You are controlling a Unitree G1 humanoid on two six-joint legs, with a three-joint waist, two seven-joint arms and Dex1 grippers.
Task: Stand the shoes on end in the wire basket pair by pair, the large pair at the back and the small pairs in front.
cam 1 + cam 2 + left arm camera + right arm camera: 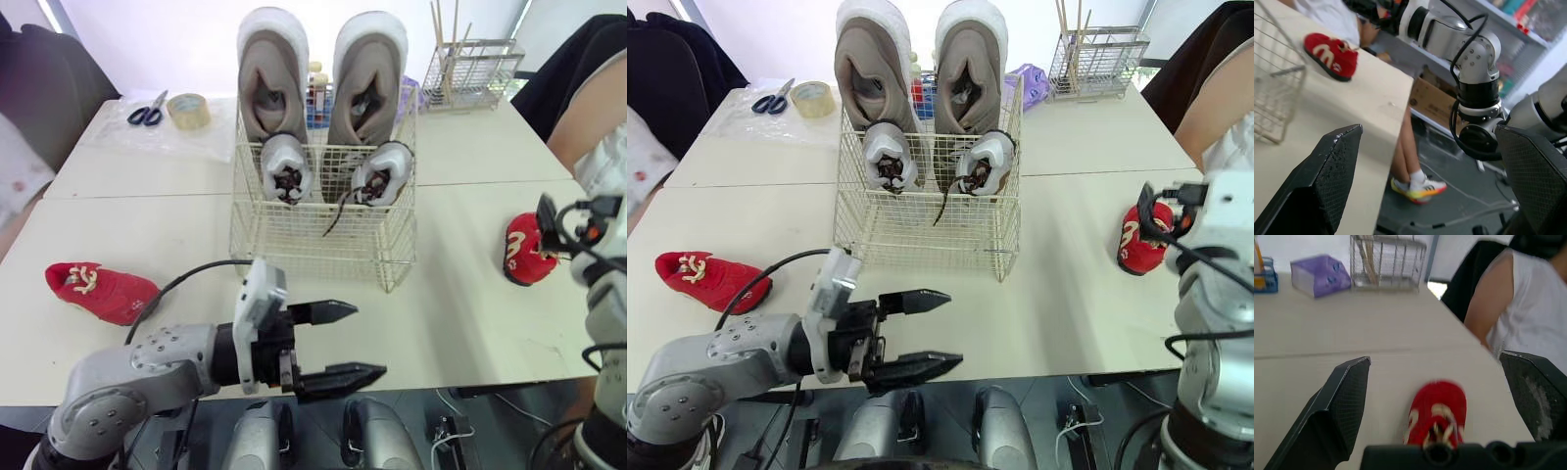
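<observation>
A white wire basket [304, 240] stands mid-table. Two large beige shoes [272, 69] stand on end at its back, and two small grey-white shoes [287, 166] stand in front of them. One small red shoe [101, 291] lies on the table at the left. The other red shoe [527, 249] lies at the right edge, also seen as the red shoe [1437, 418] just ahead of my open right gripper [551, 225]. My left gripper [348, 343] is open and empty near the table's front edge, in front of the basket.
Scissors [147, 111] and a tape roll [188, 110] lie at the back left. A wire rack with sticks [470, 69] and a purple box [1320, 274] stand at the back right. A person [1508, 308] sits at the right.
</observation>
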